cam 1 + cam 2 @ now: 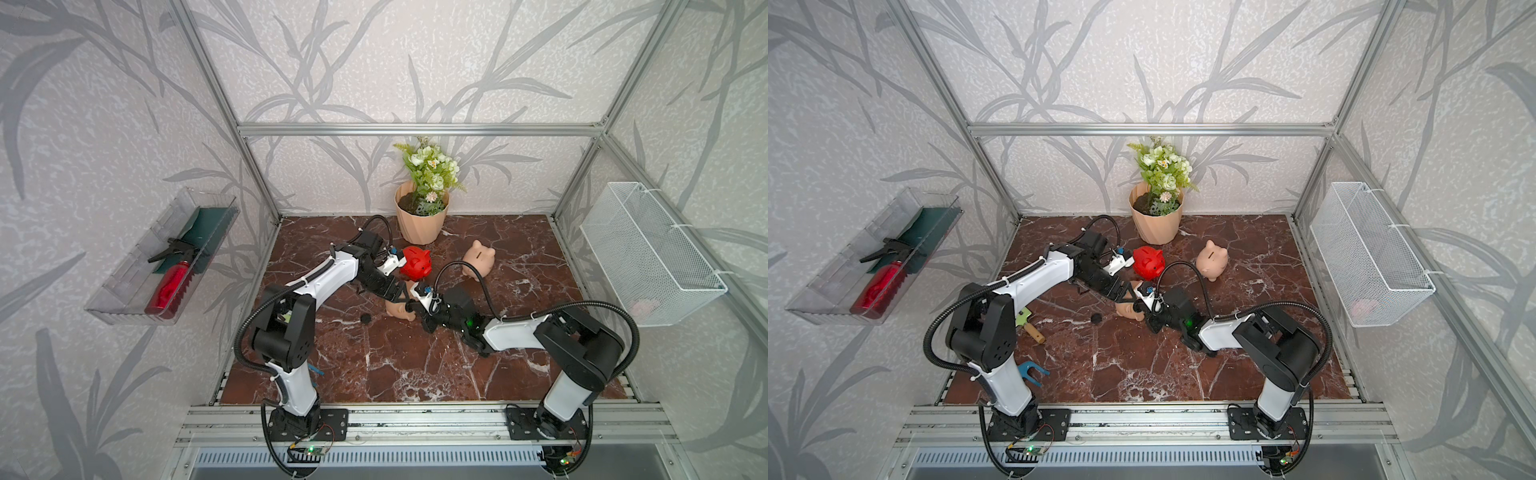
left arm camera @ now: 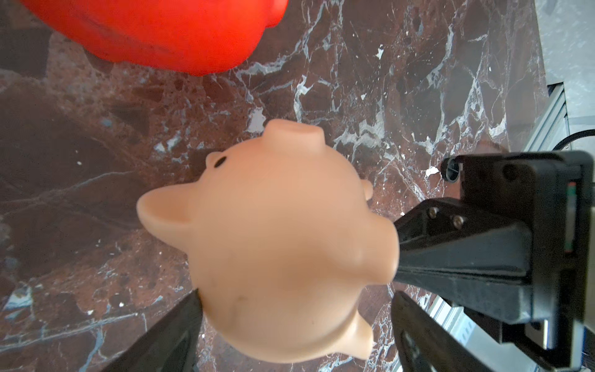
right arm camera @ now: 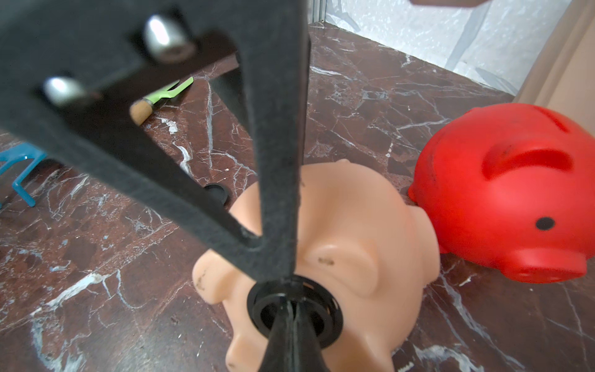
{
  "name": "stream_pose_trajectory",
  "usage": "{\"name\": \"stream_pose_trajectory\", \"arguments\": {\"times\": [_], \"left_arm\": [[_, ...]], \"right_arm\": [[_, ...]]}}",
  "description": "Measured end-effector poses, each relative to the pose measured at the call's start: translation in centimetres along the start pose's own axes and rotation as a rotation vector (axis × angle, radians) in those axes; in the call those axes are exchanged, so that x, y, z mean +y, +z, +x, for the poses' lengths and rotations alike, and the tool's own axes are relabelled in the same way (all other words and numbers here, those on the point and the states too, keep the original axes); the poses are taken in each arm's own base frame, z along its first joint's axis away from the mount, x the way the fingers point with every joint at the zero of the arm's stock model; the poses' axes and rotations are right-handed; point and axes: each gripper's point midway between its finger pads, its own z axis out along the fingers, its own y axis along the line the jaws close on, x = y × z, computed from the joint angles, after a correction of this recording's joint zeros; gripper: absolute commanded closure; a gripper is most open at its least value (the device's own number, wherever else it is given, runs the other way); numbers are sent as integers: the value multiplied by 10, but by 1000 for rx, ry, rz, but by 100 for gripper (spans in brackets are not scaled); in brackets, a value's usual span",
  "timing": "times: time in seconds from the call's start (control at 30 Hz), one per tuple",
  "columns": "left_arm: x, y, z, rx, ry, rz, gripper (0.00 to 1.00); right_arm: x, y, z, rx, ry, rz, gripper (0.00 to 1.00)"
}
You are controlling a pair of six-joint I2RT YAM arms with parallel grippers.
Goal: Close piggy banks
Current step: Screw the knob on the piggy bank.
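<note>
A peach piggy bank (image 2: pixel 283 251) lies on its side at mid-table (image 1: pixel 398 311) (image 1: pixel 1126 309), belly hole toward the right arm. My left gripper (image 2: pixel 297 294) is open around its body: one finger rests against its side, the other stands off with a gap. A black plug (image 3: pixel 257 306) sits in the belly hole. My right gripper (image 3: pixel 291 301) is shut, its tips pressed into the plug's centre. The red piggy bank (image 1: pixel 415 262) (image 3: pixel 502 193) stands just behind. Another peach piggy bank (image 1: pixel 478 259) (image 1: pixel 1212 259) stands upright further right.
A loose black plug (image 1: pixel 366 318) (image 3: pixel 217 190) lies on the marble left of the lying pig. A flowerpot (image 1: pixel 419 220) stands at the back. A green trowel (image 1: pixel 1030 326) and blue rake (image 1: pixel 1030 372) lie by the left arm's base. A wire basket (image 1: pixel 648 253) hangs on the right wall.
</note>
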Motion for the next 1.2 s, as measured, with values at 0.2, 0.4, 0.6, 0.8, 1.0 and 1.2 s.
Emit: {"name": "stream_pose_trajectory", "arguments": {"times": [0.2, 0.4, 0.6, 0.8, 1.0, 1.2], "left_arm": [[0, 0, -6, -22, 11, 7, 13], [-1, 0, -10, -38, 13, 18, 13], [-3, 0, -12, -49, 17, 31, 14], [-2, 1, -14, -54, 17, 31, 15], [-1, 2, -15, -58, 17, 29, 15], [-3, 2, -15, -58, 17, 42, 15]], "right_arm": [[-1, 1, 0, 4, -58, 30, 100], [-6, -1, 2, 2, -59, 84, 100], [-14, -2, 3, -1, 8, 128, 100], [-15, -1, 2, -22, 92, 136, 100], [-16, -1, 2, -50, 177, 126, 100], [-27, -3, 3, -69, 283, 125, 100]]}}
